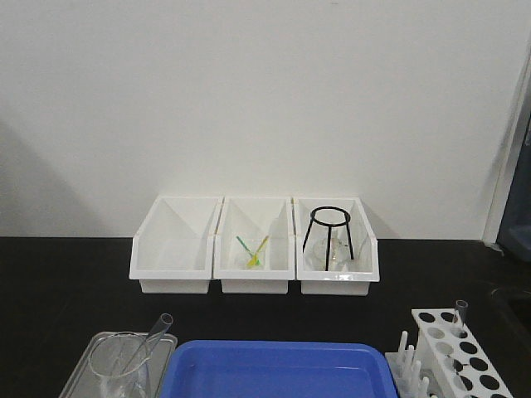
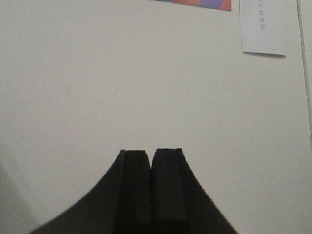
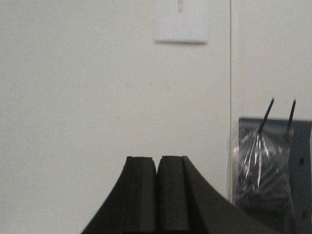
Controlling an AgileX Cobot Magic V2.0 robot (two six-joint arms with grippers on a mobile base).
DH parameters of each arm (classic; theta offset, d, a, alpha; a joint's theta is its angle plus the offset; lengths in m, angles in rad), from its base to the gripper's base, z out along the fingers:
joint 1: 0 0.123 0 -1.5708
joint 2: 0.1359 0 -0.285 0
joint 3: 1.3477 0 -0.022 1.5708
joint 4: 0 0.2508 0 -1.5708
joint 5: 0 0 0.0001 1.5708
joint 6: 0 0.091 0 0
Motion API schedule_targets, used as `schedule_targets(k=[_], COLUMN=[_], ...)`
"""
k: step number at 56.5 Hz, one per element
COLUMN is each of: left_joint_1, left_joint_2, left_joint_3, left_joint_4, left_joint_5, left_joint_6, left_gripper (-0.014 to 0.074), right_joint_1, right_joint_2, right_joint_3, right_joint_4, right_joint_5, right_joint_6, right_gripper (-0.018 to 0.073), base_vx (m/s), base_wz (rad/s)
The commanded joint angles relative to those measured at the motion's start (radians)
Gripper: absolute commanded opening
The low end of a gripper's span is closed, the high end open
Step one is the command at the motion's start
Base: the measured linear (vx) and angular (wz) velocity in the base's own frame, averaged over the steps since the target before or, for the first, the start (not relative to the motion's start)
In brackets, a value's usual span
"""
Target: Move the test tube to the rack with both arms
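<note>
I see three white bins in a row at the back of the black table. The middle bin [image 1: 253,284] holds thin yellow and green sticks [image 1: 252,247] over something clear that I can't make out. The right bin [image 1: 338,287] holds a black wire stand [image 1: 329,225] with some clear glassware beside it. The left bin [image 1: 168,282] shows only its white walls.

At front left a wide beaker [image 1: 114,369] stands on a grey tray [image 1: 80,371]. The test tube [image 1: 154,334] leans inside it, its long axis diagonal, with the open rim up and to the right past the beaker's lip and the bottom down and to the left. A blue tray [image 1: 274,351] sits just beside it. The rack [image 1: 466,365] is at front right, well apart from the beaker, with a second tube [image 1: 460,313] standing upright in a rear hole.

My left gripper [image 2: 151,155] and right gripper [image 3: 157,161] each face a pale wall, fingers clenched together with nothing between them.
</note>
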Motion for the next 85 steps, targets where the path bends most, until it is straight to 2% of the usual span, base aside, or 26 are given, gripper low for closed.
schedule_targets(k=[1, 13, 21, 30, 39, 51, 57, 62, 71, 75, 79, 85], left_joint_1=[-0.001, -0.001, -0.001, -0.001, -0.001, -0.001, -0.001, -0.001, -0.001, -0.001, -0.004, -0.036], left_joint_2=[0.177, 0.509, 0.626, 0.677, 0.678, 0.678, 0.678, 0.678, 0.683, 0.698, 0.730, 0.779], left_joint_3=[-0.173, -0.346, -0.368, -0.368, -0.368, -0.368, -0.367, -0.367, -0.366, -0.359, -0.355, -0.324], left_joint_4=[-0.002, -0.002, -0.002, -0.002, -0.002, -0.001, -0.001, -0.007, -0.008, 0.027, 0.123, 0.264], left_joint_5=[0.023, 0.055, 0.035, 0.020, 0.034, 0.033, 0.002, -0.035, -0.073, -0.055, -0.013, 0.002], left_joint_6=[0.042, 0.045, 0.045, 0.045, 0.045, 0.047, 0.047, 0.041, -0.011, 0.006, 0.038, 0.045], left_gripper=[-0.0007, -0.0007, -0.0004, 0.0031, 0.0149, 0.0435, 0.0535, 0.0578, 0.0582, 0.0582, 0.0582, 0.0582], right_joint_1=[-0.006, -0.006, -0.006, -0.006, -0.006, -0.006, -0.006, -0.006, -0.006, -0.005, -0.005, -0.005], right_joint_2=[0.175, 0.465, 0.572, 0.598, 0.598, 0.598, 0.598, 0.598, 0.598, 0.600, 0.600, 0.600], right_joint_3=[-0.175, -0.311, -0.316, -0.316, -0.316, -0.315, -0.315, -0.315, -0.313, -0.291, -0.243, -0.143], right_joint_4=[0.002, 0.002, 0.002, 0.003, 0.003, 0.003, 0.003, 0.008, 0.003, -0.010, -0.025, -0.026], right_joint_5=[-0.016, -0.029, -0.069, -0.047, -0.008, 0.026, 0.023, 0.017, 0.032, 0.019, -0.018, -0.087], right_joint_6=[-0.039, -0.028, -0.028, -0.024, -0.024, -0.024, -0.024, -0.012, 0.027, 0.023, 0.022, 0.024], right_gripper=[-0.0011, -0.0011, -0.0007, 0.0031, 0.0179, 0.0505, 0.0618, 0.0657, 0.0643, 0.0627, 0.0601, 0.0564], base_vx=[0.00, 0.00, 0.00, 0.00, 0.00, 0.00, 0.00, 0.00, 0.00, 0.00, 0.00, 0.00], base_wz=[0.00, 0.00, 0.00, 0.00, 0.00, 0.00, 0.00, 0.00, 0.00, 0.00, 0.00, 0.00])
